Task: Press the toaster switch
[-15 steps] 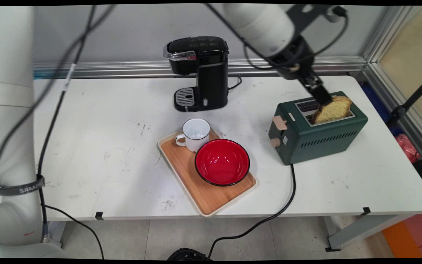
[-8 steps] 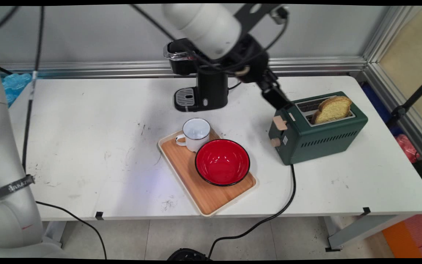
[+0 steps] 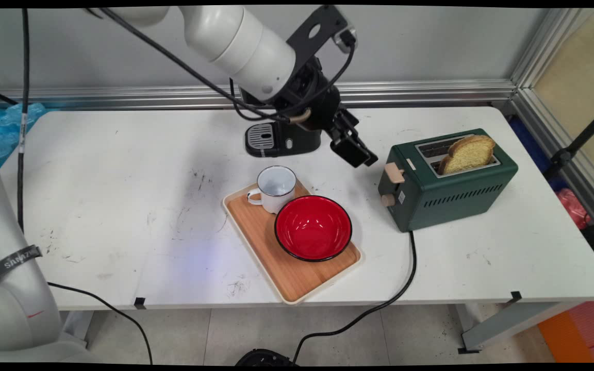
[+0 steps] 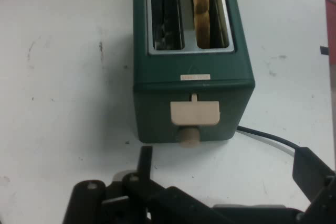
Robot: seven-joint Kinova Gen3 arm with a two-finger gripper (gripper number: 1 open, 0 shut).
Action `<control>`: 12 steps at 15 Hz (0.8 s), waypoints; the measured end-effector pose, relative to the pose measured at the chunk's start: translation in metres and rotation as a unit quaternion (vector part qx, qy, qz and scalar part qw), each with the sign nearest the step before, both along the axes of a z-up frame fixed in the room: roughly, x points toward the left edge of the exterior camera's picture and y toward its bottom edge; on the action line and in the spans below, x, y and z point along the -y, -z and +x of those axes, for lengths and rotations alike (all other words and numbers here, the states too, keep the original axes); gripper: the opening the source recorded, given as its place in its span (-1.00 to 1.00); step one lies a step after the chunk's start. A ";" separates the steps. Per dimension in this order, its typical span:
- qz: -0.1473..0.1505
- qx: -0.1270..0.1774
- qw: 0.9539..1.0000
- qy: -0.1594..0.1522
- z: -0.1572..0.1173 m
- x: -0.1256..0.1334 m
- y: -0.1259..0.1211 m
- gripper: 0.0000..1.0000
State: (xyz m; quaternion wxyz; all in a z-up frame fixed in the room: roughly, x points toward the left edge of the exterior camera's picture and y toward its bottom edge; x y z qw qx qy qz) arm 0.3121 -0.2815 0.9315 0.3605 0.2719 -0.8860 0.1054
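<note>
Two fingers: the hand (image 3: 355,152) hangs above the surface (image 3: 121,170) with its fingers spread wide apart, one finger (image 4: 145,164) at the hand view's lower left and the other (image 4: 312,174) at its lower right.
Hand's hold: nothing lies between the fingers, and they touch nothing.
Hand's place: in the air between the coffee machine (image 3: 282,103) and the toaster (image 3: 446,180), just left of the toaster's lever end and apart from it.
Toaster: dark green, standing on the right part of the surface, its two slots open to the top.
Toaster's slots: a slice of bread (image 3: 467,152) stands in the nearer slot, leaning and sticking out above the top; the farther slot (image 3: 433,148) shows only its metal inside.
Toaster's front: a beige lever (image 4: 195,113) and, just under it, a beige knob (image 4: 189,137) face the hand; a black cord (image 3: 379,304) runs from the toaster over the near edge of the surface.
Tray: a wooden tray (image 3: 297,278) lies near the middle of the surface, set at a slant.
Tray's load: a white mug (image 3: 275,186) stands at the far end with its handle to the left, and a red bowl (image 3: 313,227) sits just right of and nearer than it, the two touching or almost so.
Mug and bowl: both show bare insides.
Coffee machine: black, at the far middle of the surface, partly hidden behind the arm, its drip grate bare.
</note>
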 end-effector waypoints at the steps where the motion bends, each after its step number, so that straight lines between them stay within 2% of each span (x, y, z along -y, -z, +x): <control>1: 0.000 -0.001 1.000 0.000 -0.001 0.001 0.005 1.00; 10: -0.011 -0.006 1.000 -0.001 -0.028 0.017 0.033 1.00; 11: -0.013 -0.005 1.000 -0.003 -0.031 0.019 0.035 -1.00; 12: -0.015 -0.004 1.000 -0.005 -0.034 0.021 0.037 -1.00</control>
